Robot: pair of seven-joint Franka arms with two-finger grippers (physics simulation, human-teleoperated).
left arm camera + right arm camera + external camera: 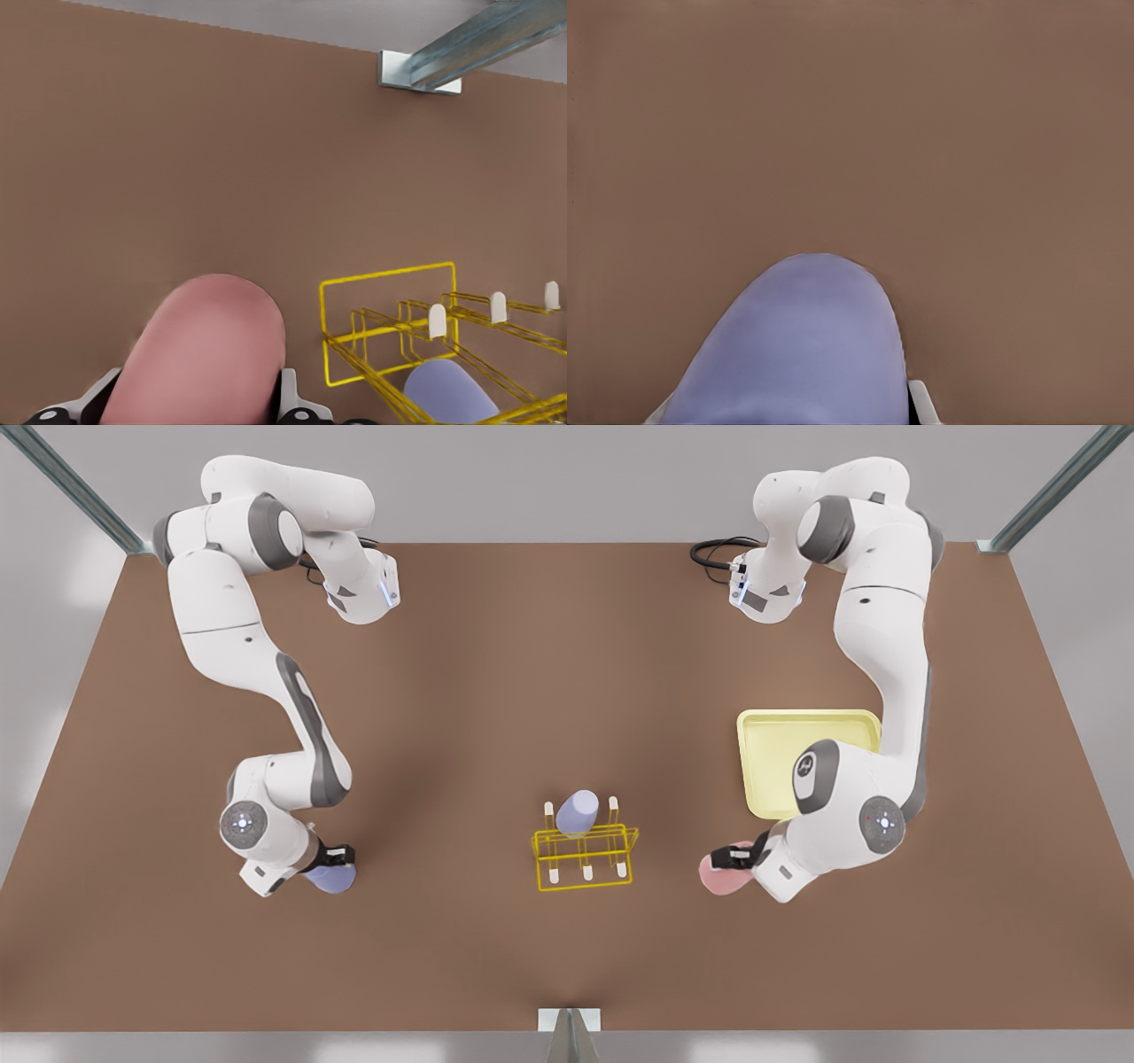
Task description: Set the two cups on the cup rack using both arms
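— Any writing, label or number you can read anywhere?
— None. The only mark is a small round emblem on the grey joint panel [808, 767] of the arm above the pink cup, too small to read.

Pale yellow tray [780, 726] on the brown table [496, 691]; metal bracket [403, 71].

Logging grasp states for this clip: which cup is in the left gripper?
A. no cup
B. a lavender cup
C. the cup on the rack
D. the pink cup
D: the left wrist view shows the pink cup between the left gripper fingers, beside the yellow rack.
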